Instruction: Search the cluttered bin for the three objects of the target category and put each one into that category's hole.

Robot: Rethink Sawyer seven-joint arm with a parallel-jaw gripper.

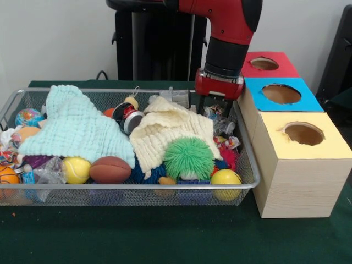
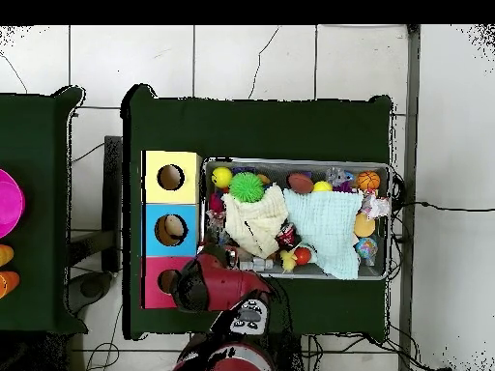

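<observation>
The cluttered bin (image 1: 137, 186) is a shallow wire-mesh basket on the green table; it also shows in the overhead view (image 2: 296, 162). It holds a light green cloth (image 1: 77, 126), a cream cloth (image 1: 165, 135), a green spiky ball (image 1: 188, 158), two yellow balls (image 1: 76, 169) (image 1: 226, 177), a brown football (image 1: 110, 169) and several small toys. Three boxes stand beside it, with holes in a yellow top (image 1: 303, 133), a blue top (image 1: 281, 93) and a red top (image 1: 264, 64). My gripper (image 1: 212, 107) reaches down into the bin's far right corner, by the boxes; its lower part is hidden behind the clutter.
The red arm (image 2: 220, 286) comes in over the bin's corner next to the red box (image 2: 155, 283). A tan object lies inside the blue box's hole (image 2: 174, 228). A second green table with a pink bowl (image 2: 8, 203) stands off to one side.
</observation>
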